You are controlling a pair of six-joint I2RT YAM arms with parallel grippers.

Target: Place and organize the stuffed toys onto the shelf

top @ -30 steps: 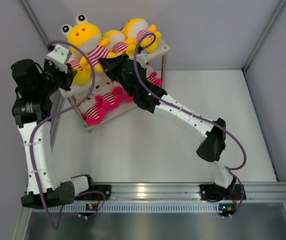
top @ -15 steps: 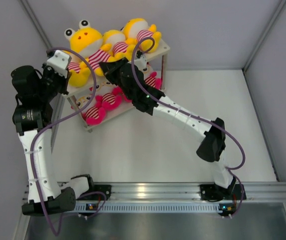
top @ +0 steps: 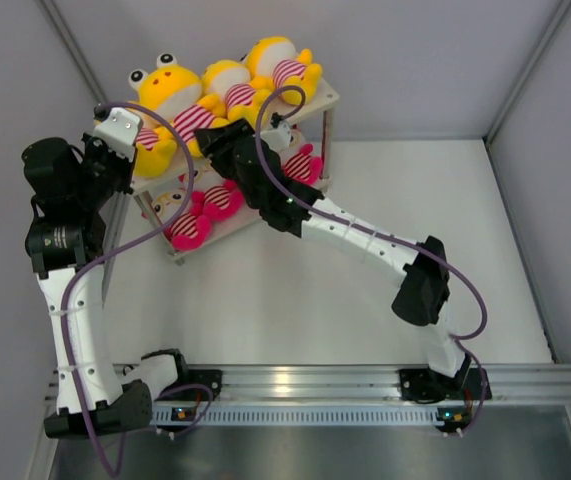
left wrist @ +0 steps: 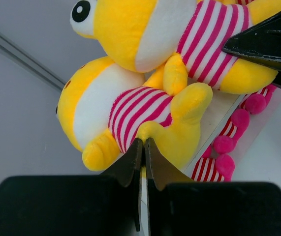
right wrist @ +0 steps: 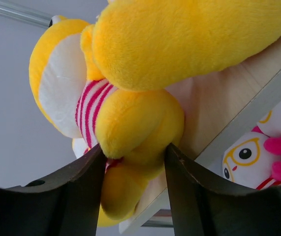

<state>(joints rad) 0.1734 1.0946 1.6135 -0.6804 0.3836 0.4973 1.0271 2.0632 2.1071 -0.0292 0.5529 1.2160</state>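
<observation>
**Table**: white surface carrying the shelf, a two-tier rack of pale boards on thin posts.

**Right arm**: stretched out to the shelf's long front edge. Its forearm crosses in front of the lower tier and its head sits level with the upper board.

**Left arm**: raised beside the shelf's short end, head turned toward the upper tier.

**Yellow stuffed toys**: lying on the shelf's upper tier, pressed against one another. Four bodies can be told apart from above. The toy at the end by the left arm overhangs the board, its limbs hanging past the edge.

**Pink stuffed toys**: on the shelf's lower tier, partly hidden under the upper board and the right arm. Their number cannot be told. The right wrist view shows one white face with ringed eyes under the upper board.

**Right gripper**: fingers apart, one on each side of a yellow limb at the upper board's front edge. The plush fills the gap and touches both fingers, yet looks rounded rather than pinched.

**Left gripper**: fingers together, tips against the underside of the end toy's yellow foot at the upper board's edge. Whether any plush is caught between the tips cannot be told.
</observation>
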